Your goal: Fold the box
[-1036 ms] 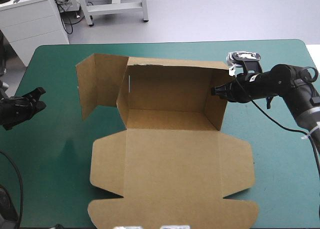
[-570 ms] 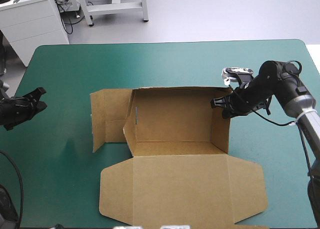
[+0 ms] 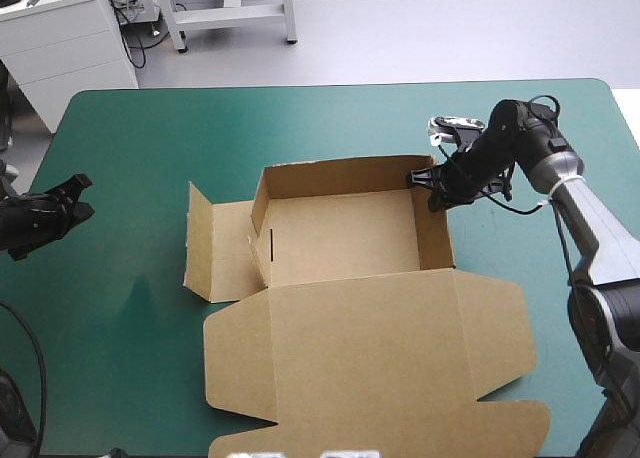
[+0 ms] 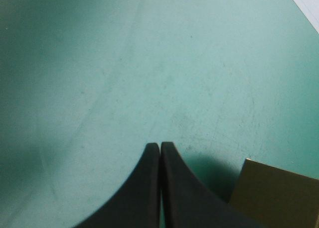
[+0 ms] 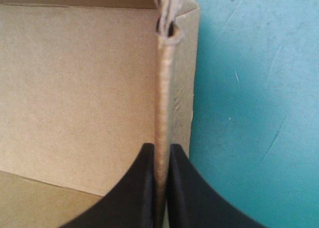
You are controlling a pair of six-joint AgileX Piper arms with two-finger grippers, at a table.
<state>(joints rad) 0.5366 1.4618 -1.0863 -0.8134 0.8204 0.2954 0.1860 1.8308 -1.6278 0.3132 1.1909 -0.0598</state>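
Note:
The brown box (image 3: 345,240) sits mid-table as an open tray with back and right walls raised; its lid (image 3: 370,353) lies flat toward the near edge and a side flap (image 3: 215,243) spreads to the left. My right gripper (image 3: 428,184) is shut on the box at the far right corner. In the right wrist view the wall's edge (image 5: 163,88) runs up between the right gripper's (image 5: 160,156) black fingers. My left gripper (image 3: 78,198) waits at the table's left edge, well clear of the box. Its fingers meet over bare cover in the left wrist view (image 4: 159,151), where a box corner (image 4: 274,193) shows.
The teal-green cover (image 3: 130,308) is bare left of the box and along the far edge (image 3: 330,108). The lid reaches close to the near edge of the table.
The right gripper has swung the box's right wall toward the left and lowered it; the whole box has shifted and turned, its lid sliding toward the near right. The left arm stayed still.

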